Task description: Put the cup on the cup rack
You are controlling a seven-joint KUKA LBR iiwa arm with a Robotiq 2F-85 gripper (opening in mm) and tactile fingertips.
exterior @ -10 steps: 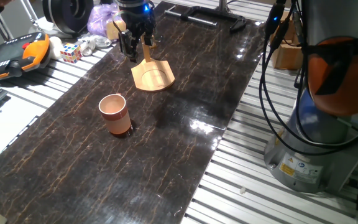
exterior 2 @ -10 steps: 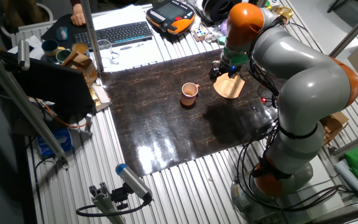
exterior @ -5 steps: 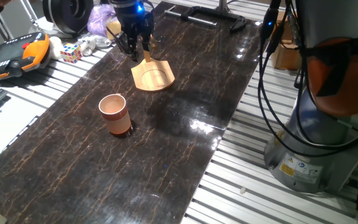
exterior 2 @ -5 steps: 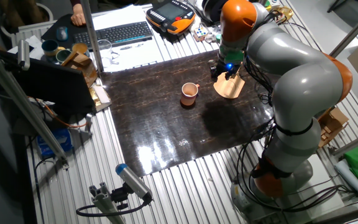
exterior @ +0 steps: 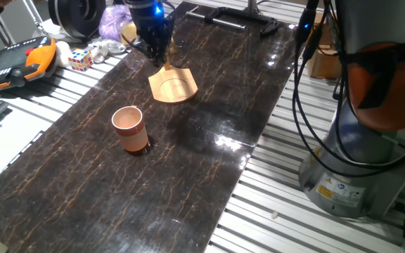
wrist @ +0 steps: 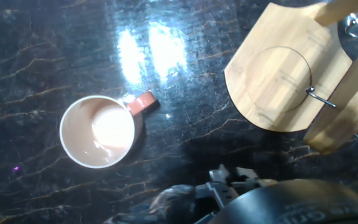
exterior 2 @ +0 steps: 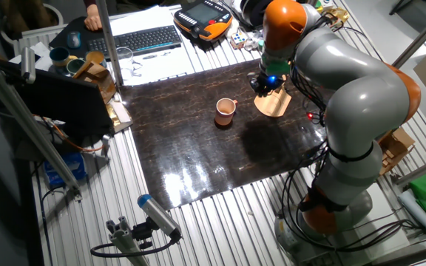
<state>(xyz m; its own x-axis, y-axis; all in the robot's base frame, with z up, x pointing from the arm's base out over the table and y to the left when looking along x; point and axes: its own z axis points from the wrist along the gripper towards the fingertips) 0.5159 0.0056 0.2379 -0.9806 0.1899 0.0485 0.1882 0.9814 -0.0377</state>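
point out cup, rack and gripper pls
cup [exterior: 130, 128], one fixed view, on its outer wall below the rim
rack [exterior: 174, 88], one fixed view, on the flat base at the round recess
gripper [exterior: 154, 50], one fixed view, at the fingers beside the rack's post

I see my arm arched high over the table, grey links with orange joints, bending down from its base at the table's edge to the far side. The tool [exterior: 155, 50] points straight down, a blue light glowing on the wrist. I can't make out its jaws.
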